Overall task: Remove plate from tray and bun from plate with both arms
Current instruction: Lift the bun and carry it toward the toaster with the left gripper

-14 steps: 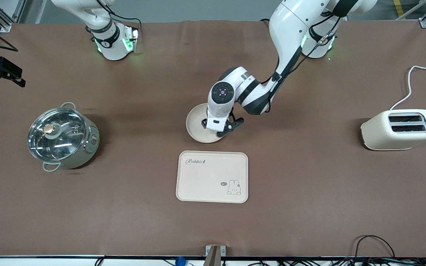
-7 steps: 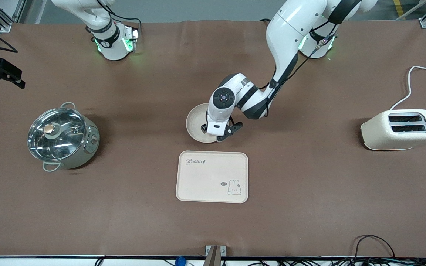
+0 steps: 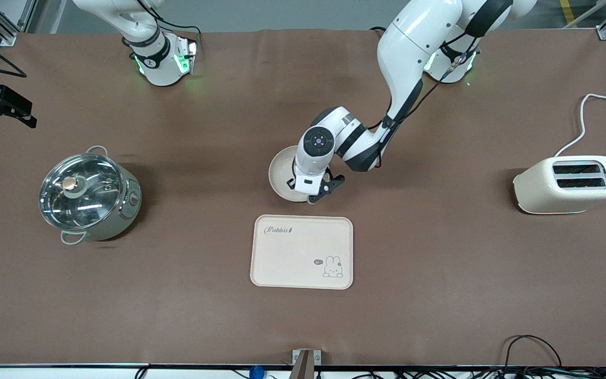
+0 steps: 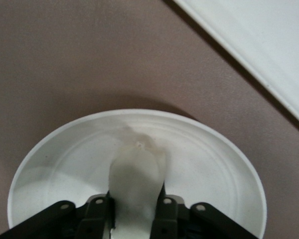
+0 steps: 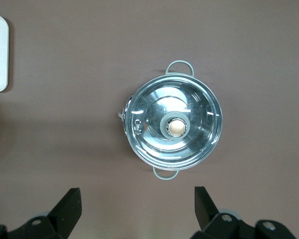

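The round cream plate lies on the brown table, a little farther from the front camera than the rabbit tray. My left gripper is down over the plate's middle. In the left wrist view the left gripper is closing on a pale cream bun on the plate. My right gripper is open and empty, high over the table beside the lidded pot. The bun shows only in the left wrist view.
The cream rabbit tray lies near the table's middle. The steel pot with a glass lid stands toward the right arm's end. The cream toaster with its white cord stands toward the left arm's end.
My left gripper has come down a little, and the plate has shifted a little toward the left arm's end. The right arm has barely moved.
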Robot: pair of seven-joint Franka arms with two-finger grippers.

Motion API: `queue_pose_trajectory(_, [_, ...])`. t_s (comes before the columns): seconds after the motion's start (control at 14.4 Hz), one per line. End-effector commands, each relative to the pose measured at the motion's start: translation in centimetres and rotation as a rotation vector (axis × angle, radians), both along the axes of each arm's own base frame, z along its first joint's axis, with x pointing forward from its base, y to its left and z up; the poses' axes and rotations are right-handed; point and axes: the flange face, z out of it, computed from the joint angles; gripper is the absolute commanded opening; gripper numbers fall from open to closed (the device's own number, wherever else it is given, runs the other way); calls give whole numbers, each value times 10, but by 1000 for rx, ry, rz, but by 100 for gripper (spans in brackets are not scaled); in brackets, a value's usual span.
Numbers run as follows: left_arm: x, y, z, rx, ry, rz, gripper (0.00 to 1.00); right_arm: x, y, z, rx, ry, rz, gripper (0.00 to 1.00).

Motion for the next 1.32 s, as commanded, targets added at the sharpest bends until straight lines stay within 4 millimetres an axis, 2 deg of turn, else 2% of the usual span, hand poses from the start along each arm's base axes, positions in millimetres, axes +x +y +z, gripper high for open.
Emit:
queue_pose_trajectory(0.0, [13, -7, 26, -30, -26, 30, 19, -1, -3, -3, -4, 0, -15, 100])
queue_pose_trajectory(0.21, [32, 7, 68, -29, -53, 50, 20, -1, -2, -4, -1, 4, -15, 100])
queue_pose_trajectory(0.35, [61, 43, 91, -4, -42, 97, 21, -2, -6, -5, 0, 12, -20, 100])
queue_pose_trajectory(0.49, [86, 87, 96, 71, -37, 108, 24, -3, -6, -7, 1, 18, -20, 100])
queue_pose_trajectory(0.69, [126, 170, 82, 197, 4, 119, 24, -3, -6, -7, 1, 16, -21, 100])
queue_pose_trajectory(0.83, [149, 231, 66, 218, 33, 139, 24, -3, -6, -8, 1, 18, -21, 100])
queue_pose_trajectory(0.97, [167, 281, 51, 216, 62, 143, 25, -3, -6, -8, 1, 18, -21, 100])
queue_pose_trajectory(1.25, [178, 355, 32, 207, 109, 131, 29, -2, -5, -8, 2, 15, -20, 100])
